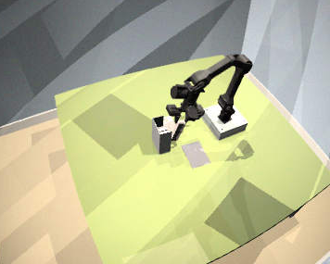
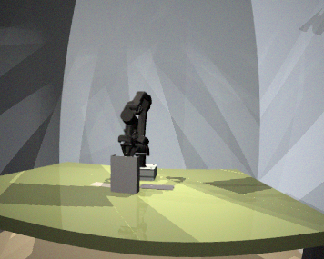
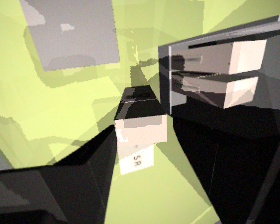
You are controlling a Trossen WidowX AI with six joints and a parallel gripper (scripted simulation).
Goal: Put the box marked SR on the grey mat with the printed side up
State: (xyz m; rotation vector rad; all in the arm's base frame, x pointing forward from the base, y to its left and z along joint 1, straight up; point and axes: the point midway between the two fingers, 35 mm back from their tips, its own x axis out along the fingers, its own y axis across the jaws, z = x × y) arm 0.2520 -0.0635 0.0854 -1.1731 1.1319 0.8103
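SR box: long axis tilted, print wristward

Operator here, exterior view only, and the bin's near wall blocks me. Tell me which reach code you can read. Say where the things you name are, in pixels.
Observer: SR, printed on the QSFP-100G box (image 1: 180, 126) (image 3: 142, 131) outside the bin (image 1: 162, 142) (image 2: 125, 175) (image 3: 165, 82), in the wrist view.
Operator: Tell me what's left inside the bin.
Observer: Two other boxes (image 3: 210, 60) (image 3: 215, 90), side by side.
Operator: Now the gripper (image 1: 176, 121) (image 3: 144, 125). State its grip.
Observer: Closed on the SR box; the wrist view shows the box between the fingers.
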